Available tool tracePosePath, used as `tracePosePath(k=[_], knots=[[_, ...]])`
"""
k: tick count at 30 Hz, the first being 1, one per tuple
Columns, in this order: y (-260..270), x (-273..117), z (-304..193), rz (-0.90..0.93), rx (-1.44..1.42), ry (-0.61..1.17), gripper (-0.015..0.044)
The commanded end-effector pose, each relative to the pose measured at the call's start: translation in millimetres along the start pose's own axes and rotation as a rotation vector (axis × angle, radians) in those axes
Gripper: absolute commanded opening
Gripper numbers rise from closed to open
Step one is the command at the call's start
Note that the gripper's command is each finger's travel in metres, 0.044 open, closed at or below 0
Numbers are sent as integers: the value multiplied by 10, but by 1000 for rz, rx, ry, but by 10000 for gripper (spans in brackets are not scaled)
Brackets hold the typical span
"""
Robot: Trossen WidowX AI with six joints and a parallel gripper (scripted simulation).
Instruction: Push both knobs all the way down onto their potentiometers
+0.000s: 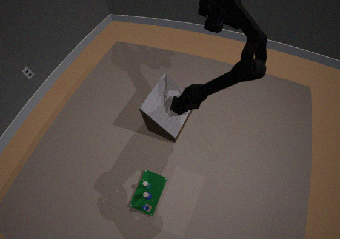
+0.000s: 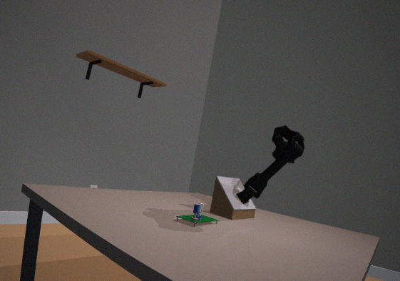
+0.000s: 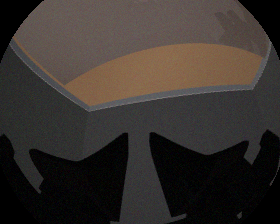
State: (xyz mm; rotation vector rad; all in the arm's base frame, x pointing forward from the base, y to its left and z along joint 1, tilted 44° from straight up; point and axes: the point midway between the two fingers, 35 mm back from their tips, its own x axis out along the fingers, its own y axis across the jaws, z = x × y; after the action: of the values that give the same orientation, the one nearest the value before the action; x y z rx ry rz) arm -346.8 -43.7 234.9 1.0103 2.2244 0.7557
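The green circuit board (image 1: 156,185) (image 2: 207,219) stands on short legs near the front of the table (image 1: 245,158) (image 2: 110,210). Two white knobs (image 1: 145,183) (image 1: 145,194) sit on blue potentiometers in a row on the board. A third blue potentiometer (image 1: 146,208) has no knob. In the exterior view the knobs (image 2: 198,208) overlap. My gripper (image 1: 173,111) (image 2: 242,198) (image 3: 138,137) hangs far from the board, high up beyond a wedge block (image 1: 156,109) (image 2: 224,200). Its fingers stand nearly together with only a thin gap and nothing between them.
The wedge block stands mid-table with the arm's base on its sloped face. A wooden shelf (image 2: 119,68) hangs on the wall, well away. The wrist view shows only my gripper's fingers, the floor, the wall and the table's far edge.
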Motion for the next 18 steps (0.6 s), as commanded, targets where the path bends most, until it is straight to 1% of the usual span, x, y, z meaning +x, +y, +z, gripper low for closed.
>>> tracePosePath(k=[1, 9, 13, 18], knots=[[-323, -299, 54, -144, 27, -1, 0], [-862, -994, 286, -411, 41, -31, 0], [-1020, -1418, 428, -546, 21, -38, 0], [-1161, -1830, 640, -673, 5, -72, 0]])
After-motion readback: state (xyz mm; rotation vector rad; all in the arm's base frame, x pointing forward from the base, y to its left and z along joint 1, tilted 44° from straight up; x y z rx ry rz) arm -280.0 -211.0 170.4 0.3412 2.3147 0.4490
